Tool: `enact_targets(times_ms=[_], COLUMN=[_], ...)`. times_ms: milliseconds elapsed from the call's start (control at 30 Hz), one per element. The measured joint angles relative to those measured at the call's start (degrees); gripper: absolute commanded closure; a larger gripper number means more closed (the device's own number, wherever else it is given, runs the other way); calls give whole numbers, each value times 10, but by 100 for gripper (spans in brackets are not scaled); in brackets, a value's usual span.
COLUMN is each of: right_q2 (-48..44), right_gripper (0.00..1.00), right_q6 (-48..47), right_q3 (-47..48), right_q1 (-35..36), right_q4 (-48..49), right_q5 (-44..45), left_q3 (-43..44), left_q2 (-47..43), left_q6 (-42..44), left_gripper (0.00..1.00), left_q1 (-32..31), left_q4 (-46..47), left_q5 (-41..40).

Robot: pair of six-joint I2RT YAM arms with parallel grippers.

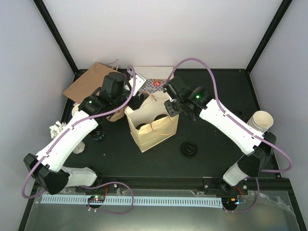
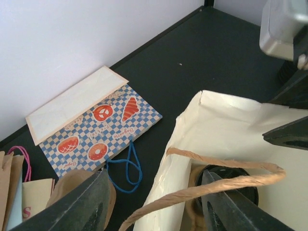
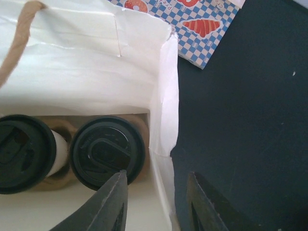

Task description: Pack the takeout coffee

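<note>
A cream paper bag (image 1: pixel 155 134) stands open mid-table with twisted brown handles. Inside, two takeout coffees with black lids sit in a brown carrier, one (image 3: pixel 108 151) by the bag's right wall, the other (image 3: pixel 21 154) to its left. My left gripper (image 1: pixel 136 99) is open at the bag's back left corner, straddling the wall (image 2: pixel 168 192), with one finger over a black lid (image 2: pixel 231 173). My right gripper (image 1: pixel 172 107) is open at the back right edge, its fingers either side of the wall (image 3: pixel 163 144).
A loose black lid (image 1: pixel 188 148) lies right of the bag. A blue-checked bakery bag (image 1: pixel 156 84) and a flat brown bag (image 1: pixel 90 82) lie at the back. A stack of lidless cream cups (image 1: pixel 262 120) stands far right, and crumpled paper (image 1: pixel 57 129) lies far left.
</note>
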Motion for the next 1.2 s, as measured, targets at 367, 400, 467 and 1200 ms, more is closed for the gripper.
enact_targets(times_ms=[367,400,467,1200], right_q2=[2,2,2,-57], right_gripper=[99,99,99,56], right_q6=[4,5,7,37], right_q3=[6,6,6,-47], right_q1=[0,0,-1,-53], right_q4=[-14,-14,-18,-33], right_q5=[31,36,43,59], left_q3=[7,7,12,178], left_q2=[0,0,5,184], left_q6=[-7,-9,-13,-111], left_gripper=[96,98,98,72], left_q1=[0,0,0,2], left_q4=[6,6,7,34], left_q5=[-4,-7,-16,-37])
